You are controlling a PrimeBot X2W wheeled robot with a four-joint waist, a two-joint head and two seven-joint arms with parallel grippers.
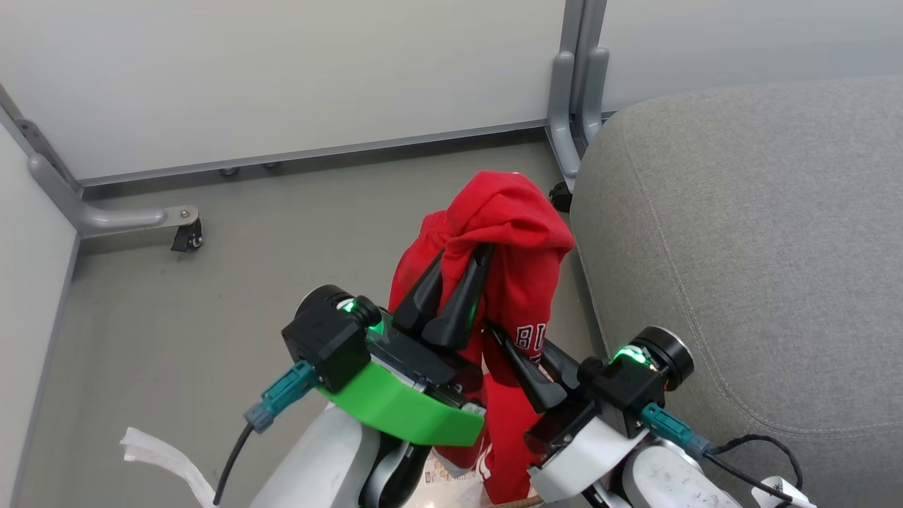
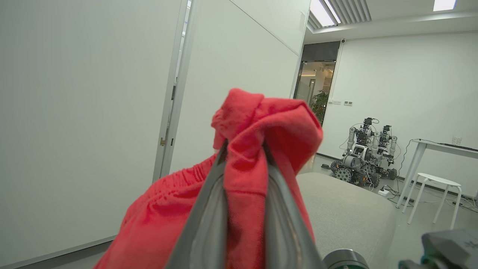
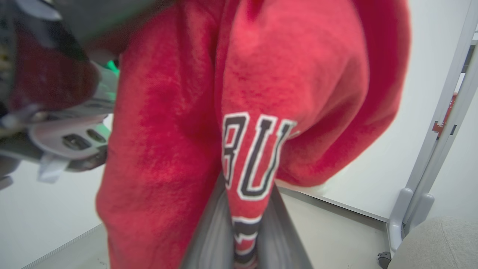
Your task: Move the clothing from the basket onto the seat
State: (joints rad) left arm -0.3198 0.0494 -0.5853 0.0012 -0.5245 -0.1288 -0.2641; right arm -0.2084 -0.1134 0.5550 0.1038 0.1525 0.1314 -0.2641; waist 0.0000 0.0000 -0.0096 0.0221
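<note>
Hanging at frame centre, clothing [image 1: 515, 212] pinched by left gripper [image 1: 464, 255] and right gripper [image 1: 518, 339]; seat [image 1: 741, 247] at right.

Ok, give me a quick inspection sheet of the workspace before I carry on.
Surface: grey floor; grey seat on the right.
Job's things: red clothing held up in a bunch beside the seat, not on it.
Clutter: white strip hanging from the left arm.
Grippers: left pincer shut on the clothing's top fold; right pincer shut on its lettered part, lower down.
Cables: teal-plugged black cable at each wrist, apart from the fabric.
Surroundings: white partitions; other robots and a white stool beyond.
</note>
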